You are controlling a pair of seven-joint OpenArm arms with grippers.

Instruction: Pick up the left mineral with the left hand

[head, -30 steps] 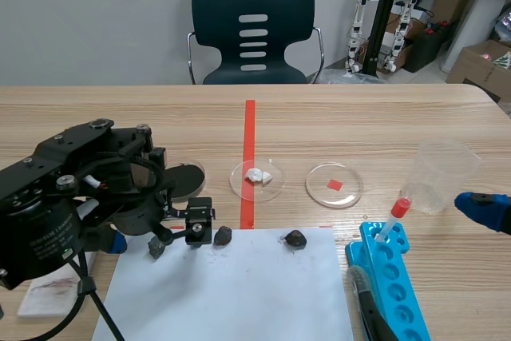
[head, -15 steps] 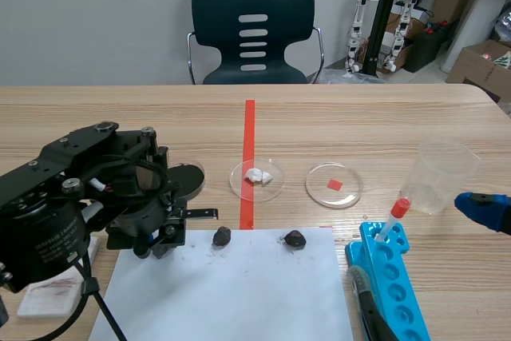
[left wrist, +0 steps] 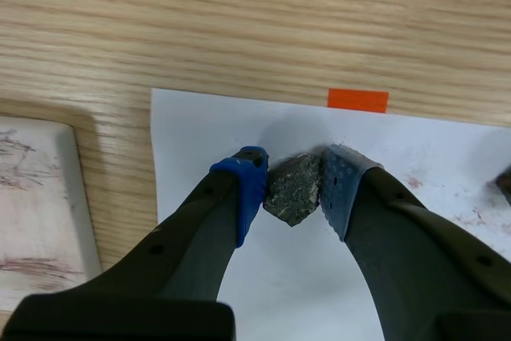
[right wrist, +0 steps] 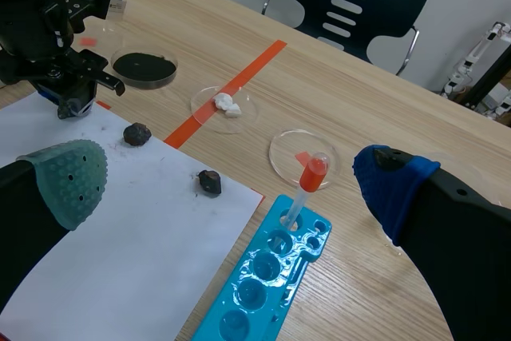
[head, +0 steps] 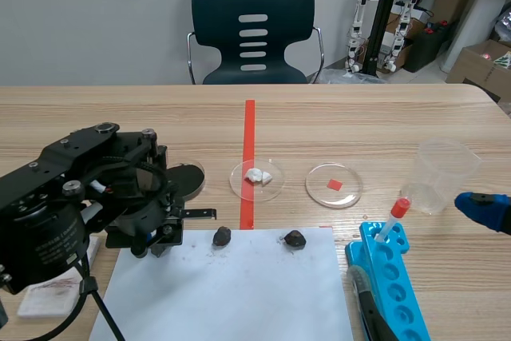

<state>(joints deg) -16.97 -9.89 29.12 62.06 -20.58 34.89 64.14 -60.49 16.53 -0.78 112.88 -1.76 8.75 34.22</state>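
Observation:
In the left wrist view a dark, rough mineral [left wrist: 292, 191] is pressed between the blue pads of my left gripper [left wrist: 294, 184], just over the far left corner of the white paper [left wrist: 239, 129]. In the scene view that gripper [head: 156, 243] sits low at the paper's left edge and hides the stone. Two more dark minerals [head: 223, 235] [head: 295, 238] lie to its right along the paper's far edge. My right gripper [right wrist: 227, 177] hangs open and empty above the table's right side, its blue pad [head: 483, 209] showing at the scene's right edge.
A white streak plate [head: 44, 289] lies left of the paper. Behind the paper are a black dish [head: 184, 177], a dish with a white lump [head: 257, 177] and a dish with a red chip [head: 334, 184]. A plastic cup [head: 443, 175] and a blue tube rack [head: 391, 273] stand at the right.
My left gripper stood wide open a second ago; it has since come down a little and shut on the leftmost mineral. The other two minerals and the right arm have stayed put.

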